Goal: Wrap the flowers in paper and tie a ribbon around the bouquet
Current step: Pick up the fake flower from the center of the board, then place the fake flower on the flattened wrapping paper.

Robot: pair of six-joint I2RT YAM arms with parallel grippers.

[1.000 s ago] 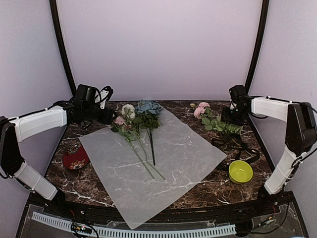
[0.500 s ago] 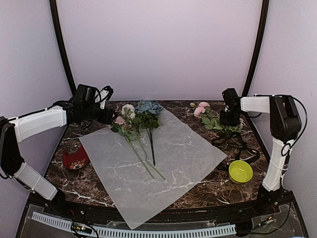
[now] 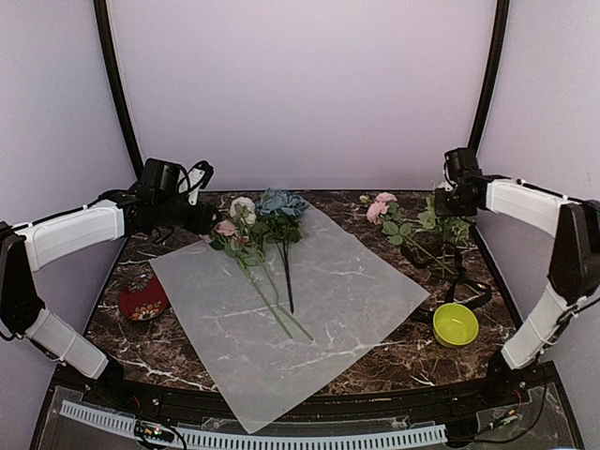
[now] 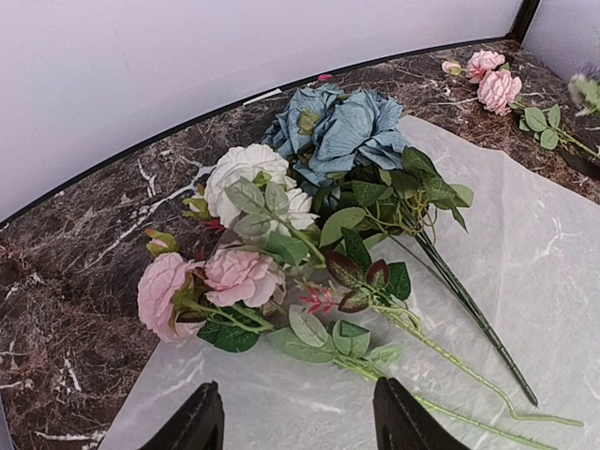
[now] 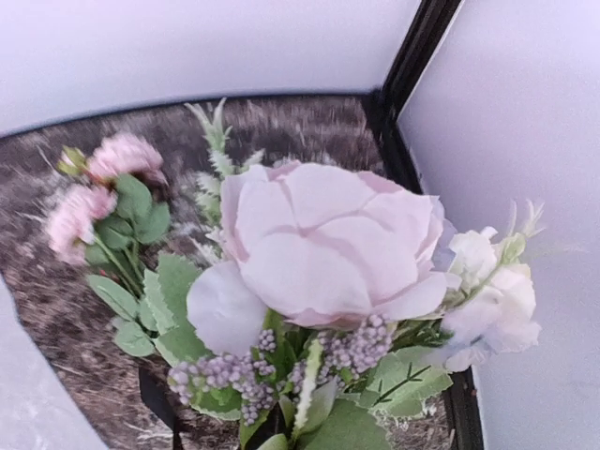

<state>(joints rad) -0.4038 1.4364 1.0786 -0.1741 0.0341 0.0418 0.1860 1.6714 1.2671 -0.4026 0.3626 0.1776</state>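
- While the left arm hangs low over the far-left part of the dark marble table (image 3: 155, 352), its left gripper (image 4: 300, 427) stands open, with nothing but frosted paper showing between the two black fingers.
- The paper (image 3: 328, 309) lies flat and unfolded across the middle of the table, turned like a diamond, with one corner hanging over the near edge.
- On its far-left part lie the flowers (image 4: 309, 187): a blue-grey bloom farthest back, a white one beside it and two pink ones nearest the left gripper. Their thin green stems run down towards the middle of the sheet.
- From the left wrist camera, those blooms lie just ahead of the open fingers, not touching them.
- Off the paper, at the far right, a few small pink blooms (image 3: 380, 206) with green leaves rest on the bare marble.
- The right gripper (image 3: 445, 208) is closed on a peony sprig (image 5: 328, 244) and holds it above the table near the right wall. Its fingers are hidden behind the leaves.
- That sprig fills the right wrist view: one big pale pink bloom, lilac berries under it and white buds to one side.
- The black ribbon (image 3: 462, 278) lies loosely looped on the marble at the right, beside the paper.
- A lime-green bowl (image 3: 456, 324) sits just near of the ribbon.
- A red dish (image 3: 142, 300) sits on the left, next to the paper's left corner.
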